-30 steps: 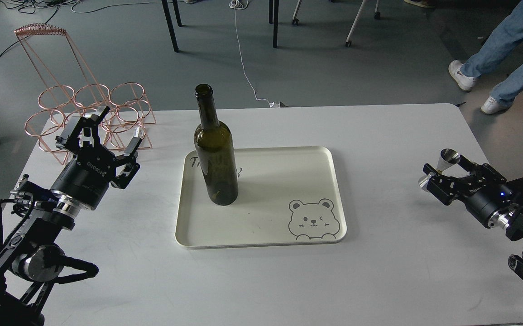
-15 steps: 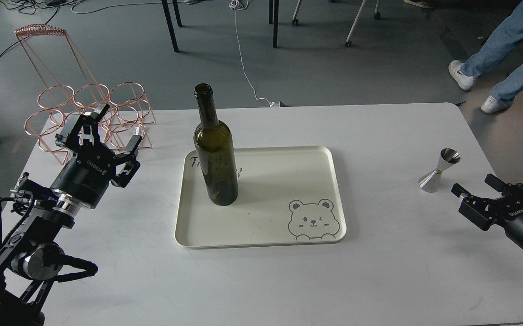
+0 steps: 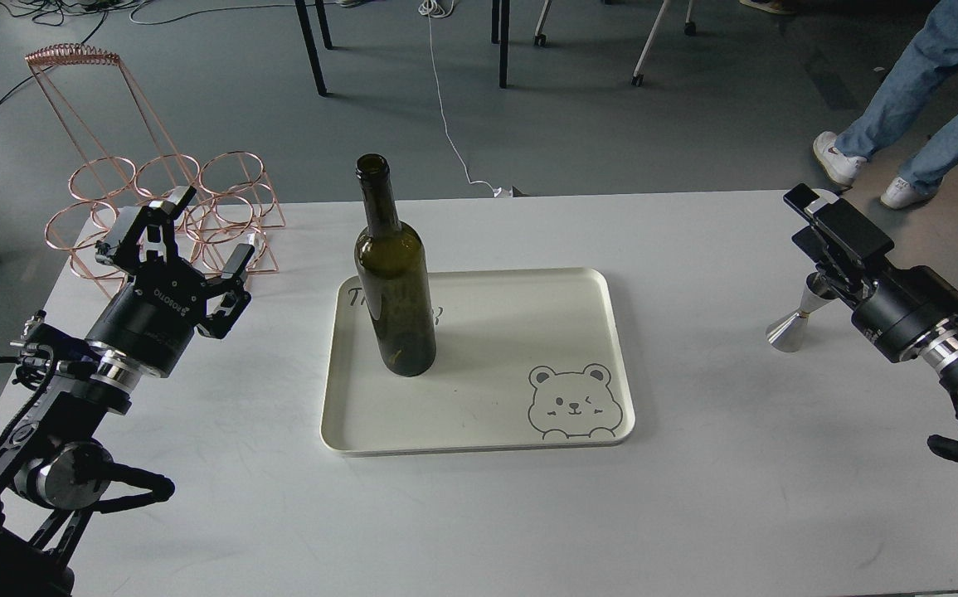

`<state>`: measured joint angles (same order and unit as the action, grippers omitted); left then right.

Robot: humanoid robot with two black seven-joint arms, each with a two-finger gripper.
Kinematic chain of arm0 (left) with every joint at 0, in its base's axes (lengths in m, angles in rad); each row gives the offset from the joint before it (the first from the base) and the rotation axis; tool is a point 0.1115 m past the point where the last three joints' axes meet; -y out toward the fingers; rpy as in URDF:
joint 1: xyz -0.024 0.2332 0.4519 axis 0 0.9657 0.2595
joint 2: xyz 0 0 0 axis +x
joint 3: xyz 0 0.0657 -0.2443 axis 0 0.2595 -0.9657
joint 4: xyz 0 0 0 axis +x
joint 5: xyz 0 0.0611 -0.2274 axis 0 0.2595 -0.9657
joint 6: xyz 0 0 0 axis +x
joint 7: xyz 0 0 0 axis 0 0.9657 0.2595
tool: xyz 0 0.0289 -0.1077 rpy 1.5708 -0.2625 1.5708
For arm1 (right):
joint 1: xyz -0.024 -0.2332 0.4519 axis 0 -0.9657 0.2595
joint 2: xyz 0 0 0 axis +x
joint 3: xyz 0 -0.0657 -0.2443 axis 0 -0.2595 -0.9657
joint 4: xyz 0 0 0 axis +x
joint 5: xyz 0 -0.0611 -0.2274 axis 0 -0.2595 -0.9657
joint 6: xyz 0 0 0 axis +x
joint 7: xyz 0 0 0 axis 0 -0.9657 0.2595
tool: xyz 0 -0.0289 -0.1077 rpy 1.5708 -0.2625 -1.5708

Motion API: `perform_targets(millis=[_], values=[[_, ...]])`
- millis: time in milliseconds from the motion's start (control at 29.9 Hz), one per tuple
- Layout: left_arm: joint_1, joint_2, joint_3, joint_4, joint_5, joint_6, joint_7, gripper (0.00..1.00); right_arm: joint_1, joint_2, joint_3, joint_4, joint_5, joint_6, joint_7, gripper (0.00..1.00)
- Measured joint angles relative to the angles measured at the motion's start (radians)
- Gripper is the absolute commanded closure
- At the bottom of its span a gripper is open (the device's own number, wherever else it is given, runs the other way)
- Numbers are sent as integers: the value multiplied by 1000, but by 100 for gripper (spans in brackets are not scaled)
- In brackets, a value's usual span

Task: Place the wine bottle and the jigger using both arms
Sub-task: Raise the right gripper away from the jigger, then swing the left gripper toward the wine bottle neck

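Observation:
The wine bottle (image 3: 394,282), dark olive green and uncorked, stands upright in the left part of the cream tray (image 3: 487,414). The jigger (image 3: 787,330), a small silver double cone, stands on the table far to the right of the tray. My right gripper (image 3: 802,217) hovers just above and behind the jigger, its fingers apart and holding nothing; its wrist hides part of the jigger's upper cup. My left gripper (image 3: 195,236) is open and empty at the table's left, well left of the bottle.
A copper wire bottle rack (image 3: 221,195) stands at the table's back left corner, just behind my left gripper. A bear drawing (image 3: 571,402) marks the tray's front right corner. A person's legs (image 3: 910,108) and chair legs are on the floor beyond the table.
My right gripper, around the jigger a second ago, let it go, drew back to the right, then rose above and behind it. The jigger stays standing. My left gripper rose slightly.

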<state>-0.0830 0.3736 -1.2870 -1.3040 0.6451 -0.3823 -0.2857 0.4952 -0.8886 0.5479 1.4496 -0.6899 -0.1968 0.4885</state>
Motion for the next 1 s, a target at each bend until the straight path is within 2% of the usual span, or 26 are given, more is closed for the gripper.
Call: perform_targets(millis=[267,367,534,601,635,701,735,835,1002], values=[[2,5,-8,-3,-13,-1,-2,2,118,178,11,-84,380,61,0,3],[3,5,-11,-6,-40,-3,-3,2,115,239,20,-130,484,151,0,2],[4,13,-41,-9,-117,-23,-11,2,65,301,34,-256,533,389,0,2],[8,30,-48,-20,-122,-60,-56,2,47,308,39,-299,533,474,0,2],[10,43,-50,-30,-119,-78,-92,2,38,309,40,-312,533,507,0,2],[13,80,-50,-57,-83,-98,-162,2,22,309,41,-324,532,540,0,2],[13,101,-51,-72,-46,-102,-182,2,15,309,41,-326,530,547,0,2],[12,160,-52,-121,100,-107,-200,2,5,310,42,-330,524,553,0,2],[-12,274,-53,-220,374,-107,-203,2,-6,312,46,-331,519,553,0,2]])
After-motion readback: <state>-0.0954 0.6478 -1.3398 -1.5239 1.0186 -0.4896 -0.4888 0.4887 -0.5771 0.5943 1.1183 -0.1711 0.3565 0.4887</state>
